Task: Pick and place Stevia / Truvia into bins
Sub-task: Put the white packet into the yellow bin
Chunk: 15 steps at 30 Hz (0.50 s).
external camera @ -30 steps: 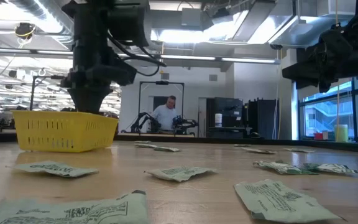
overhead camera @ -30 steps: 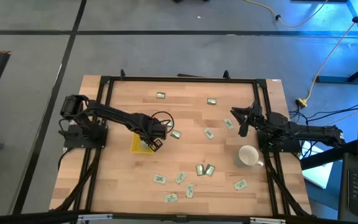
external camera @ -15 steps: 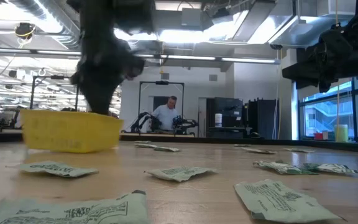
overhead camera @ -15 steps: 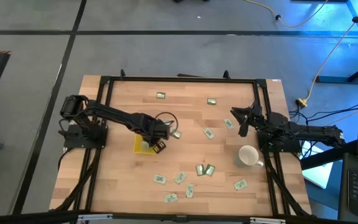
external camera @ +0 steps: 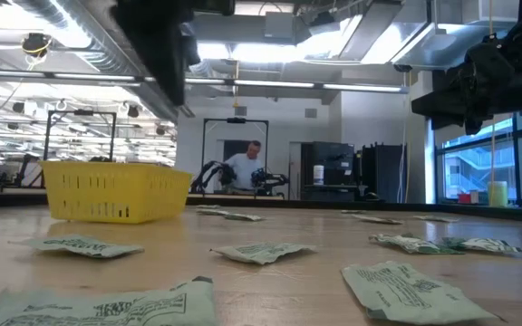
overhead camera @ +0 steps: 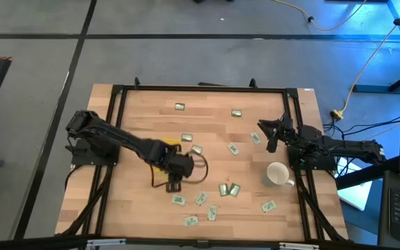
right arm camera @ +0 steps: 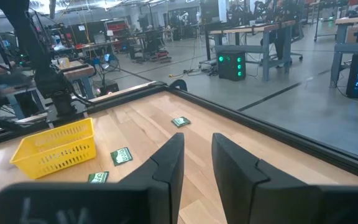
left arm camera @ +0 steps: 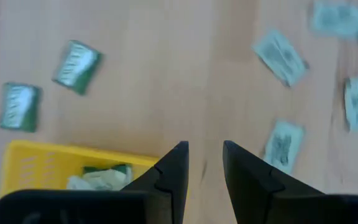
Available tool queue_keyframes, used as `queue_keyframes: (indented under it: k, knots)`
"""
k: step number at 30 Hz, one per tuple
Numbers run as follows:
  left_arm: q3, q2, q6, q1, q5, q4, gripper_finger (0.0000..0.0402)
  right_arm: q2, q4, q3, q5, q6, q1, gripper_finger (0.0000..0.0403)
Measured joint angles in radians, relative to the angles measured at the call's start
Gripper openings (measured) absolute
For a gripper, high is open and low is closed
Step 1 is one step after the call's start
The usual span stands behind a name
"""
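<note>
Left gripper (left arm camera: 202, 163) over bare wood beside shallow yellow plastic tray (left arm camera: 48, 167), fingers apart, empty. Right gripper (right arm camera: 196, 155) parked right, fingers apart.

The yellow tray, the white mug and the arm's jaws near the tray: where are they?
yellow tray (external camera: 116, 192), low view, on its slotted front wall.
white mug (overhead camera: 278, 173), high view, on its rim.
left gripper (overhead camera: 174, 185), high view, between its fingertips.
</note>
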State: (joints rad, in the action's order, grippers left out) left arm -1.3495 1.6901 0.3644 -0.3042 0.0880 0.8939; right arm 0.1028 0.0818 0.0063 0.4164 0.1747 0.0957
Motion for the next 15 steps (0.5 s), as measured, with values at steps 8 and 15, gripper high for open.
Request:
queue_keyframes:
  k: [8,15]
  knots:
    - [0.0,0.152,-0.015,-0.109,-0.069,-0.007,0.0093,0.0,0.0,0.0,0.0,0.0,0.0,0.0087]
    - [0.001,0.281,0.05,-0.142,-0.126,-0.041,0.0093,0.0,0.0,0.0,0.0,0.001,0.0,0.0087]
